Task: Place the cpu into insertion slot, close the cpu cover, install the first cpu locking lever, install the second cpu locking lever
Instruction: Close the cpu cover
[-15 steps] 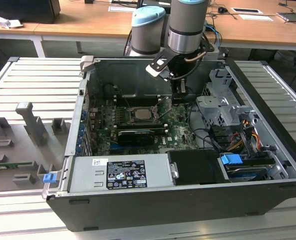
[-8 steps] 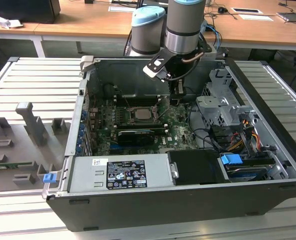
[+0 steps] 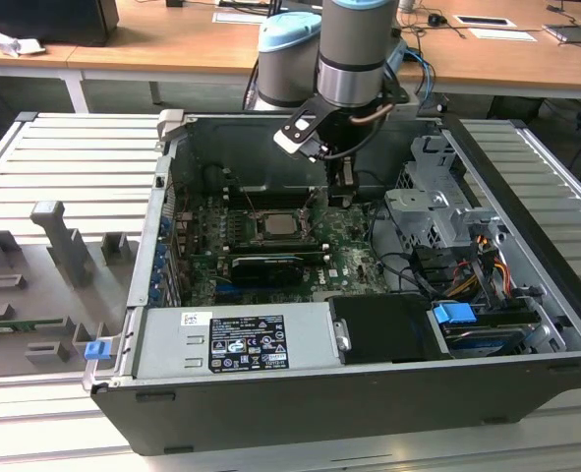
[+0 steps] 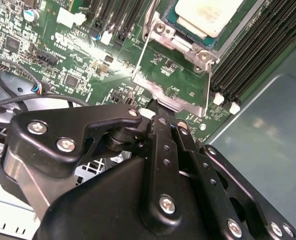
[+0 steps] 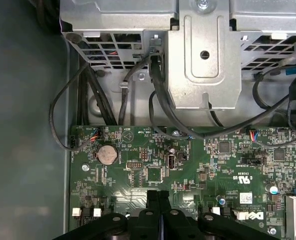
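An open computer case (image 3: pixel 300 418) lies on a slatted metal table (image 3: pixel 64 157). In the exterior view the green motherboard (image 3: pixel 354 258) sits at its centre. The cpu (image 3: pixel 273 224) is already seated there in the insertion slot (image 3: pixel 255 224). The gripper (image 3: pixel 341 195) hangs nose-down just beside the cpu, at about 2 o'clock from it. A grey drive cage (image 3: pixel 428 211) stands further out at 3 o'clock.

The step in hand appears to be closing the cpu cover (image 4: pixel 150 86). In the second wrist view the cover is swung open away from the slot, and the gripper's tips meet its free edge. The fingers (image 5: pixel 152 200) are clenched together with no gap. They do not pinch the cover's lip but only press against it.

To do this well, I judge the push should follow the arc of the hinge and stay centred on the free edge, so the thin frame does not twist. It should also keep off the chip's top and clear of the long black memory slots (image 4: pixel 258 55) beside the socket.

The cpu is a small flat square with a pale silver-grey top, faintly smudged, lying level. The slot shows a silver rim with screws at its corners. The cover is a thin silver frame with a wide square window, through which green board shows.
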`<state>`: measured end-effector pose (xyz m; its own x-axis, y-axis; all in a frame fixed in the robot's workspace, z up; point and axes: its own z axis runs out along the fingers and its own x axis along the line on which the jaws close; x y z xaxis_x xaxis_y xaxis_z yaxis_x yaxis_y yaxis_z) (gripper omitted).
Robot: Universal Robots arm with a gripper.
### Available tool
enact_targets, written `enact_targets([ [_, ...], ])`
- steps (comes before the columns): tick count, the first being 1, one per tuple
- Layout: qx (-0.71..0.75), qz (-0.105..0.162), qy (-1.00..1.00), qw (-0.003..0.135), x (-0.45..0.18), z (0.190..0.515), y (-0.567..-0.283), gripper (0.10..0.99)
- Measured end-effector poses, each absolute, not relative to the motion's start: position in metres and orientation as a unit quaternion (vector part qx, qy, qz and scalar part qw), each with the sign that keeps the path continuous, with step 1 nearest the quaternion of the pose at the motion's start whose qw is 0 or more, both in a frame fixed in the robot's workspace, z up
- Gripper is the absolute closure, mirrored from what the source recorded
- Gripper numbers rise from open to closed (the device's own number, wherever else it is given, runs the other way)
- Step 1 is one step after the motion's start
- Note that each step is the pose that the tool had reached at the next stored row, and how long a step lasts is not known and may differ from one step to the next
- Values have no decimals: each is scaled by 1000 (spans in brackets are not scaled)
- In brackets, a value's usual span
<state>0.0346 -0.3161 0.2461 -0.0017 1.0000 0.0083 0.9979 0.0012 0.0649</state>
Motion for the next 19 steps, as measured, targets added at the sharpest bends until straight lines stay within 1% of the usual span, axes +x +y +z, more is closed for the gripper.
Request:
enact_targets([
  [19,706,26,707,20,1,245,-316,980],
])
